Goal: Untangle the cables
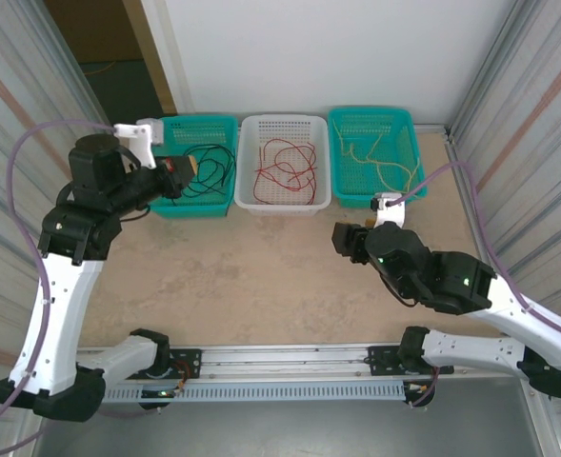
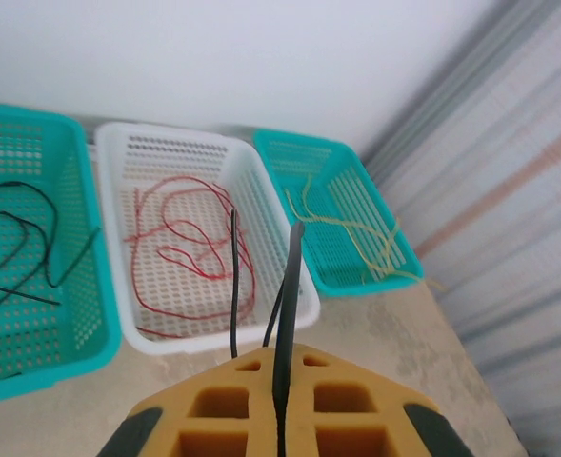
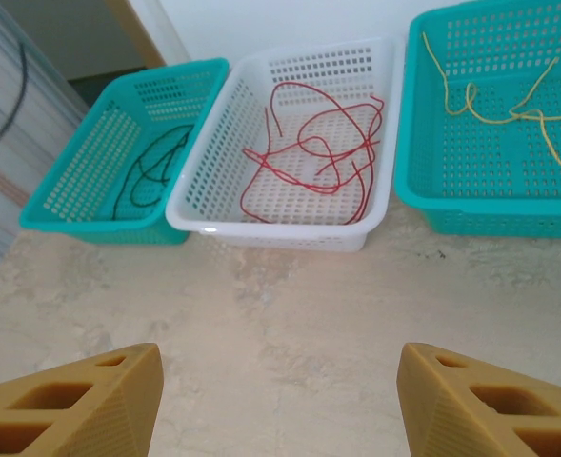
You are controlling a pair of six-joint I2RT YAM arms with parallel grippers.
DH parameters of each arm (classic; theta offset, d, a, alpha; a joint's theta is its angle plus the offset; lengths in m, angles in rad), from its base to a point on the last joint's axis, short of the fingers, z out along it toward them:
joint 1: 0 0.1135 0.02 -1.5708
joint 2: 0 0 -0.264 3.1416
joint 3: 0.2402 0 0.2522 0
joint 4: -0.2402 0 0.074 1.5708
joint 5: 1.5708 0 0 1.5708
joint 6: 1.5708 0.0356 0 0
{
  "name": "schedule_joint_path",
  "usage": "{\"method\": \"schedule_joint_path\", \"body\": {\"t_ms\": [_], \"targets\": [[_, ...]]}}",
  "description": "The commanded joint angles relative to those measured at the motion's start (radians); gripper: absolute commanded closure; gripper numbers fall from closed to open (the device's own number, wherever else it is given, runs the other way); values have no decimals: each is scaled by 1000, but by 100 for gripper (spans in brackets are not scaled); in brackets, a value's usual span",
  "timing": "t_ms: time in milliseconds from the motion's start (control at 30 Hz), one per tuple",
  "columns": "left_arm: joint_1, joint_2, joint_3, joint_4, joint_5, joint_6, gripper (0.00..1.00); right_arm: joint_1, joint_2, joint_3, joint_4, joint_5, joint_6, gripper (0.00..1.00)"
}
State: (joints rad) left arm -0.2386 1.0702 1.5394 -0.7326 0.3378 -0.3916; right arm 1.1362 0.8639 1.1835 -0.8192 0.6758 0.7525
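Left gripper (image 1: 172, 172): clamped on one black cable (image 2: 293, 257), held at the left teal basket (image 1: 204, 207). This is judged to be a drop-off among the black strands already lying there.
Right gripper (image 3: 280, 400): fingers apart, empty, poised high over the bare table (image 1: 261, 276).
Red cables (image 1: 285, 167): loose in the white basket (image 1: 282, 203).
Yellow cables (image 1: 380, 157): in the right teal basket (image 1: 347, 190).
Sorting by colour appears nearly complete.

The black cable (image 2: 234, 286) vanishes, blurred, between the closed fingers of the left tool (image 2: 278, 381); the right wrist view's edge crops the right teal basket (image 3: 490, 221).
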Motion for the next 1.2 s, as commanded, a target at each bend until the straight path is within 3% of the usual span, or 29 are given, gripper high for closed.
{"method": "schedule_joint_path", "body": {"t_ms": [0, 367, 1167], "targets": [[51, 5, 49, 89, 9, -60, 100, -5, -8, 3, 0, -4, 27, 35], [186, 40, 9, 296, 45, -199, 100, -5, -12, 1, 31, -21, 10, 34], [209, 302, 104, 403, -11, -158, 100, -4, -20, -4, -37, -39, 48, 33]]}}
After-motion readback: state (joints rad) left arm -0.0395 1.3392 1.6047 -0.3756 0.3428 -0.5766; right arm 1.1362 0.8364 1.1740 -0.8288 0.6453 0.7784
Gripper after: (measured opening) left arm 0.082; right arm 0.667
